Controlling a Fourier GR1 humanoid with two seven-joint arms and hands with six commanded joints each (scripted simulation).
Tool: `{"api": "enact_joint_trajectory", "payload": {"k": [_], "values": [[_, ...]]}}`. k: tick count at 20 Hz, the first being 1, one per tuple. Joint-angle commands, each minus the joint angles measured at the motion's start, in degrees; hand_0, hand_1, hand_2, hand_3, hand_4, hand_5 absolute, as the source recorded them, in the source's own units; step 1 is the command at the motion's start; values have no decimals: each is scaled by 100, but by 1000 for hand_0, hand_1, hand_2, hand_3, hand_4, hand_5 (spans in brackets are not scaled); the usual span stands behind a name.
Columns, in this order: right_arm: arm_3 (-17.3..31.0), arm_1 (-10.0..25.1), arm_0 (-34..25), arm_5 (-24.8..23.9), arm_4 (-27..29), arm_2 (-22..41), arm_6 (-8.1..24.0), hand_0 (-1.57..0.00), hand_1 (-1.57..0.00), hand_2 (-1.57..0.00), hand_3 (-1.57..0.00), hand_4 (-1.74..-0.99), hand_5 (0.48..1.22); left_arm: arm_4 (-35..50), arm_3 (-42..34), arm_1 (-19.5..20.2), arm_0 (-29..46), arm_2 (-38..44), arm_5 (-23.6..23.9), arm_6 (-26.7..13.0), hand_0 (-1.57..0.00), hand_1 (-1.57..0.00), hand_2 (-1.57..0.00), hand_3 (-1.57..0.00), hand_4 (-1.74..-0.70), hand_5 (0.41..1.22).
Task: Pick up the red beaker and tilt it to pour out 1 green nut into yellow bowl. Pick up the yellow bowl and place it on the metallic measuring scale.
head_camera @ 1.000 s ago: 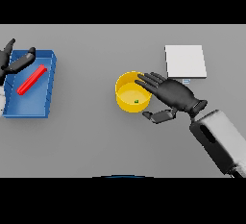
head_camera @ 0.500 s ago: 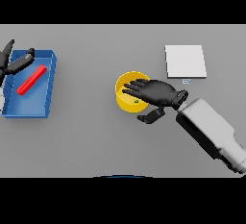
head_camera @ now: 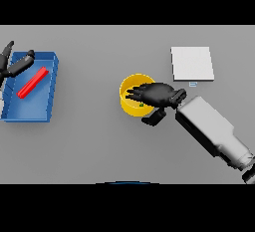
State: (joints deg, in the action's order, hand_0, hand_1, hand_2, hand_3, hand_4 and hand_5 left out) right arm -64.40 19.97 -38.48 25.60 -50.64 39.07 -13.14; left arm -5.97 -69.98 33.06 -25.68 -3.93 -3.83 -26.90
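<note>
The yellow bowl (head_camera: pixel 128 95) stands mid-table with a small green nut (head_camera: pixel 141 105) inside it. My right hand (head_camera: pixel 158 93) lies across the bowl's right half, open, with straight fingers spread over the inside and the thumb below, outside the rim. The red beaker (head_camera: pixel 32 82) lies on its side in the blue tray (head_camera: pixel 46 114) at the left. At the tray's upper left corner is my left hand (head_camera: pixel 13 65), open, apart from the beaker. The metallic measuring scale (head_camera: pixel 192 63) sits to the upper right of the bowl.
The grey right forearm (head_camera: pixel 211 131) slants from the lower right towards the bowl. A small label (head_camera: pixel 193 83) sits at the scale's front edge. Bare grey table lies between the tray and the bowl.
My right hand has moved left, from beside the bowl's right rim to over its inside, and the forearm has followed. Bowl, beaker and left hand have stayed put.
</note>
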Motion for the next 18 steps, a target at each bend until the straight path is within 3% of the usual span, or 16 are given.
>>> {"api": "enact_joint_trajectory", "payload": {"k": [1,3,4,5,6,9,13,18], "values": [[29,-33,17,-23,-39,35,49,1,1,-9,-41,-1209,732,-2,5,6,-12,2,-3,14,1,1,1,1,-789,713],[3,-75,-2,-27,-38,28,110,-48,-60,-88,-130,-1261,809,-6,76,1,-17,8,-9,62,1,1,1,1,-791,712],[70,-89,-27,-50,-56,55,1,-193,-183,-189,-215,-1309,891,-38,60,-16,-7,-20,14,111,1,1,1,1,-791,711],[78,-46,-75,-63,-52,34,-104,-455,-407,-349,-322,-1363,957,-31,87,10,-54,3,0,74,1,1,1,1,-789,710],[39,-5,-58,-57,-33,10,-95,-678,-640,-594,-572,-1435,1010,-19,59,10,-25,3,-5,103,1,1,1,1,-788,710],[-36,32,-18,-30,-17,67,-141,-1114,-1094,-1071,-882,-1578,1113,15,91,23,-90,19,-58,66,1,1,1,1,-787,707],[-102,68,-40,177,122,60,-56,-1384,-1376,-1287,-1106,-1674,1177,-5,68,41,-24,0,-65,119,1,1,1,1,-784,710],[-322,155,-92,307,249,-2,35,-1510,-1507,-1387,-1195,-1719,1207,7,48,38,-53,9,-56,104,1,1,1,1,-782,703]]}}
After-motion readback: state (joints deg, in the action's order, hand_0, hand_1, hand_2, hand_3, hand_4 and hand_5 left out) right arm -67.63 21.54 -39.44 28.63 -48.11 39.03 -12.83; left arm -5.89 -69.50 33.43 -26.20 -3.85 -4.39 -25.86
